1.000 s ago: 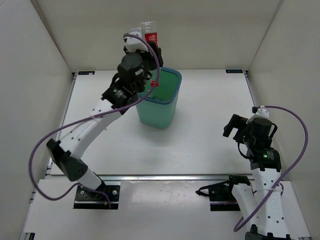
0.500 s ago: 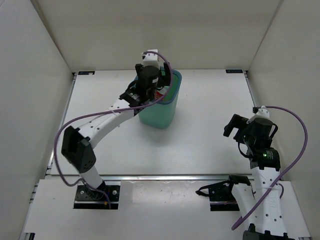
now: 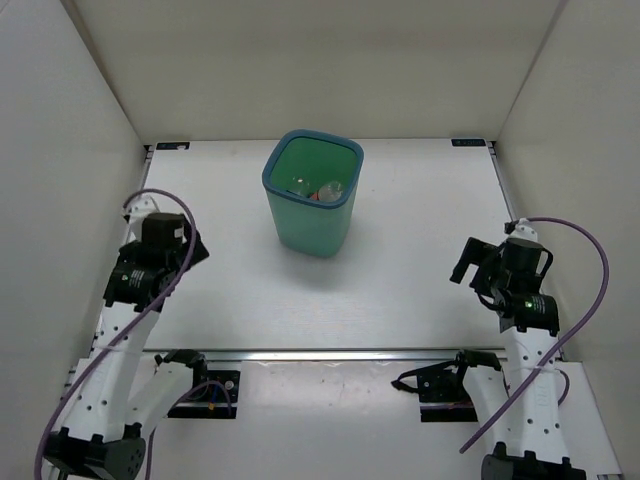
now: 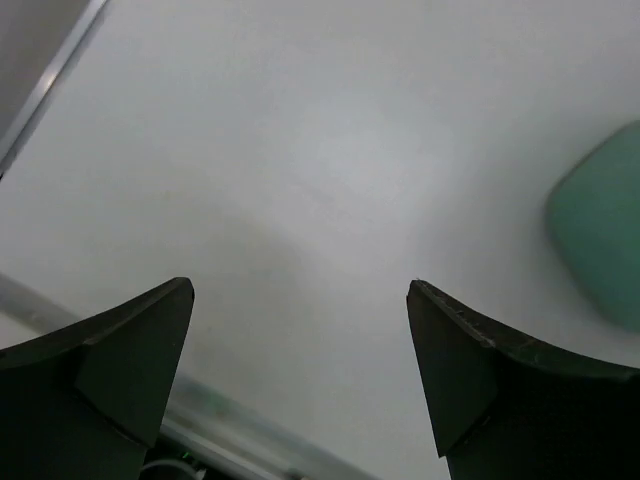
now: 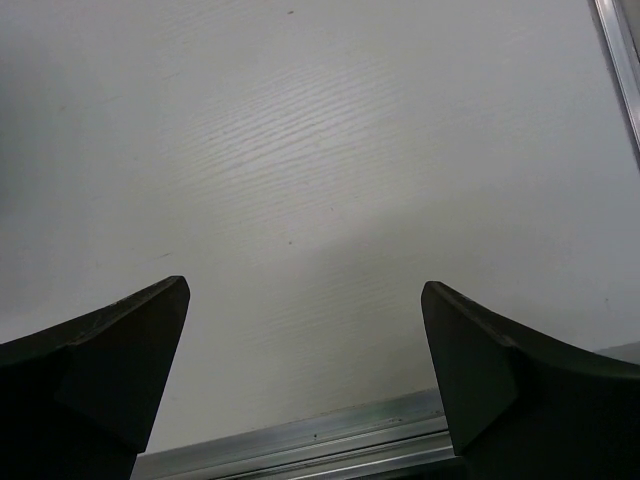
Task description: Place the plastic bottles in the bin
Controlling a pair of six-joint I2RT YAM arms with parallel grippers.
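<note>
Teal bin [image 3: 310, 225], blue-grey rimmed and tapered, is shown holding bottles [image 3: 331, 187]; left fingers [image 4: 110, 370] and right fingers [image 5: 100, 350] are held apart.

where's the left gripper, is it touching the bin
Apart. The top view shows the left gripper near the left edge of the table, with a wide stretch of tabletop between it and the bin.

A pale white bench [image 4: 300, 150] spreads beneath and ahead of my left hand [image 4: 298, 285], boxed by plain white walls [image 3: 300, 60], evenly lit.
</note>
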